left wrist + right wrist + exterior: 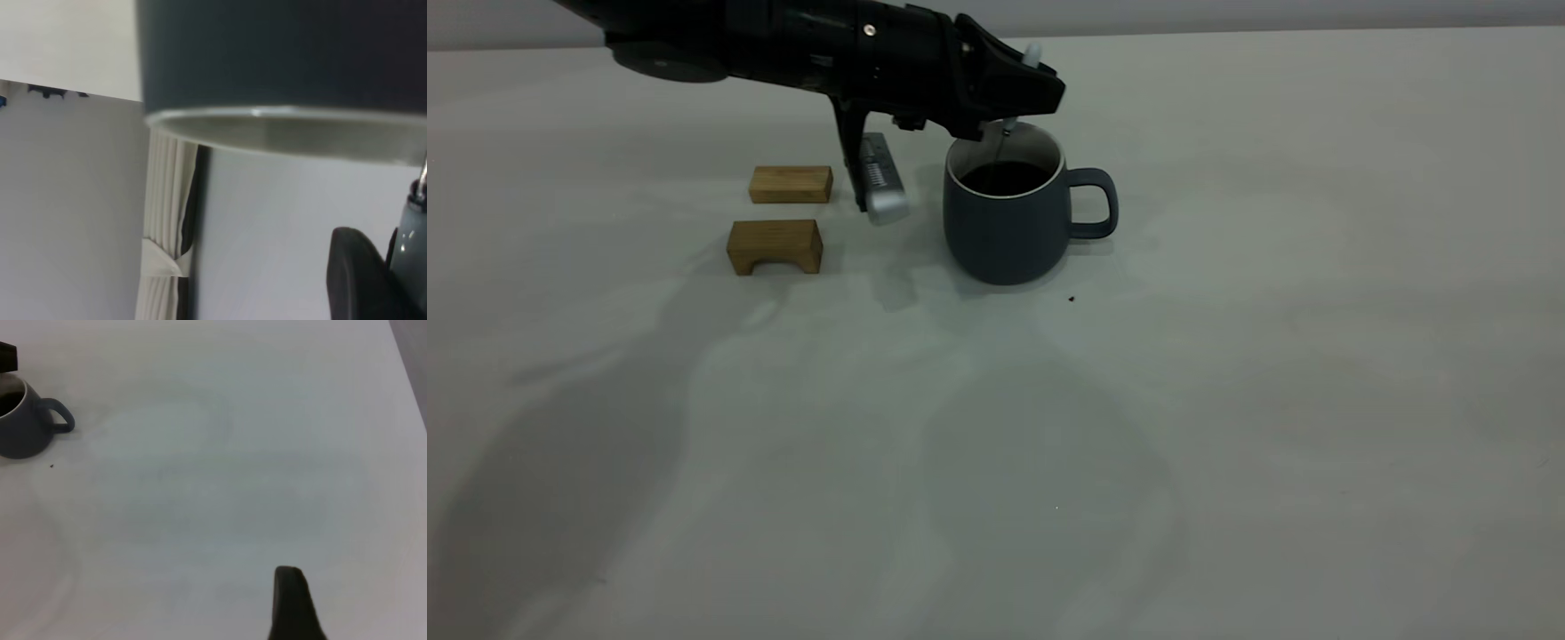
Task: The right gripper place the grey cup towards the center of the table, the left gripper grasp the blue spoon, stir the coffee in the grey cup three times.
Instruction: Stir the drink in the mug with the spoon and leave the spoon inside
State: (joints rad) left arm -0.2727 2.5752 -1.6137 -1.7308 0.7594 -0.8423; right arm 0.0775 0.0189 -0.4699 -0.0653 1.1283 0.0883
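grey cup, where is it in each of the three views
Exterior view: the grey cup stands centre-left, under the left gripper.
Left wrist view: its wall and rim fill the top.
Right wrist view: at the left edge.
Shared landmark: its white rim.

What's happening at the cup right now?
The left gripper is over the grey cup, shut on the blue spoon, whose metal neck runs down into the coffee. The cup stands upright on the table, handle towards the right arm's side, with two wooden blocks on its other side. The right gripper is well away from the cup above bare table, holding nothing that shows; only one of its fingers is in view.
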